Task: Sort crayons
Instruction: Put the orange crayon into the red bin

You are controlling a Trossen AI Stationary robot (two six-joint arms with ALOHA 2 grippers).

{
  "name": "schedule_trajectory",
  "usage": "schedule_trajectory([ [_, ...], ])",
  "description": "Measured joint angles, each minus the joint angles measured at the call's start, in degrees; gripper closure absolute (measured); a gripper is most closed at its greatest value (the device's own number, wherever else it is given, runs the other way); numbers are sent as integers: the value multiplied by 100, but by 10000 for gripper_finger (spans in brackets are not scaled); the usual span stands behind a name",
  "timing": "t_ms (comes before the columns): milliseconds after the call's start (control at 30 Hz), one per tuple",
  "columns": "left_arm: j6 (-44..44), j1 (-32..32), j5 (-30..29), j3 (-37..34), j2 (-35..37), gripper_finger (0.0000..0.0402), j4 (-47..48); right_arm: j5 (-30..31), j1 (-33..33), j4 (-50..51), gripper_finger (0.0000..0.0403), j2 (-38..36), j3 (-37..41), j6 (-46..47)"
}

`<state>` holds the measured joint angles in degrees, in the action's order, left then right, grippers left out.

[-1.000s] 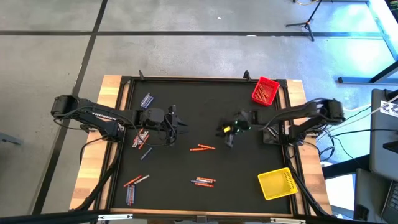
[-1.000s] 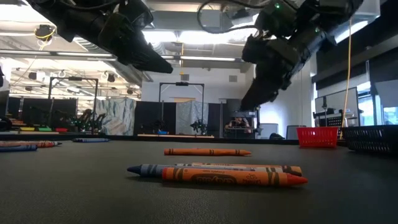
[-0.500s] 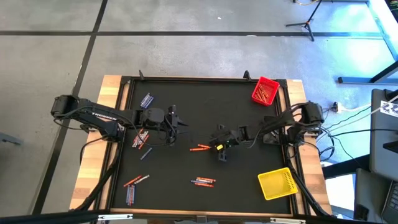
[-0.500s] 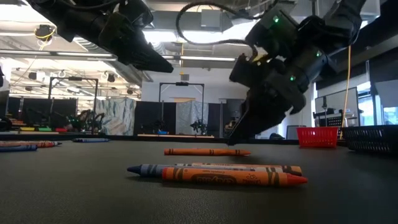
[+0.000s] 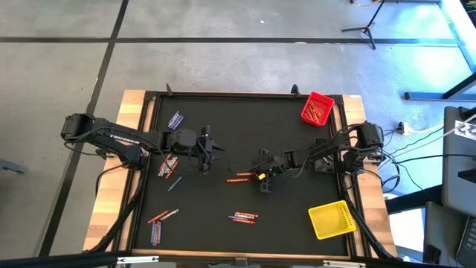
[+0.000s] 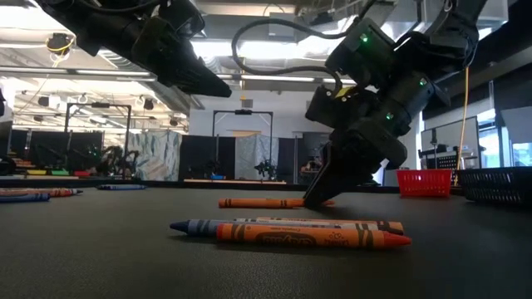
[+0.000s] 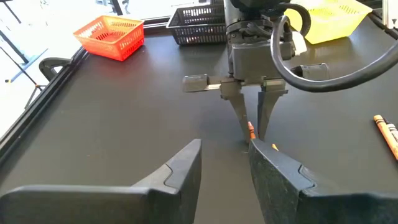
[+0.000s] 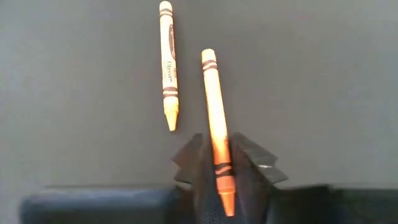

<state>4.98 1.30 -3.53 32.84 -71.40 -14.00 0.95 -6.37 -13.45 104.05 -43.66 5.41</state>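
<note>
On the black table mat (image 5: 223,134), the two dark arms are reaching in from opposite sides. The left gripper (image 5: 216,150) is hanging above the mat left of centre, its fingers (image 7: 180,171) standing apart with nothing between them. The right gripper (image 6: 320,198) is pressing down at the middle of the mat, and its two fingers (image 8: 249,163) are clamping an orange crayon (image 8: 216,140) near its pointed end (the blunt end is sticking out forward along the mat). A second orange crayon (image 8: 168,68) is lying just beside it, not touching.

The yellow bin (image 5: 331,219) is sitting at the mat's near right corner, and the red bin (image 5: 317,109) at the far right corner is already holding some crayons. Other crayons are lying scattered: a small group (image 5: 243,217) near the front middle, a cluster (image 5: 168,165) beside the left arm, a blue pair (image 5: 175,119) at the far left, and a few more (image 5: 158,223) at the near left.
</note>
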Motion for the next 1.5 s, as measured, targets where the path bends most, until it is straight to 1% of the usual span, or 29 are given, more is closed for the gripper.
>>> schedule_trajectory([
  [100,2,2,0,0,0,276,0,121,0,30,384,0,-4,-14],
  [167,2,0,-2,0,0,276,0,197,-4,40,393,0,-4,-75],
  [367,4,2,-2,0,0,276,0,232,-4,39,371,4,-2,-230],
  [600,4,2,-2,0,0,276,-2,238,-4,42,392,-33,7,-264],
  [733,4,2,-2,0,0,276,-2,260,-1,245,389,-194,22,-266],
  [833,5,2,-2,0,0,276,-4,305,7,535,379,-433,35,-243],
  [933,4,2,-4,0,0,276,-7,513,7,903,379,-784,31,-159],
  [1100,3,2,-4,0,2,276,-11,1135,5,1755,388,-1390,28,12],
  [1233,2,2,-4,0,4,276,-35,1663,55,2407,383,-1928,22,132],
  [1367,2,2,-7,0,4,276,-45,2055,321,3041,381,-2496,20,314],
  [1500,2,0,-7,0,4,276,-70,2213,783,3715,383,-2999,20,346],
])
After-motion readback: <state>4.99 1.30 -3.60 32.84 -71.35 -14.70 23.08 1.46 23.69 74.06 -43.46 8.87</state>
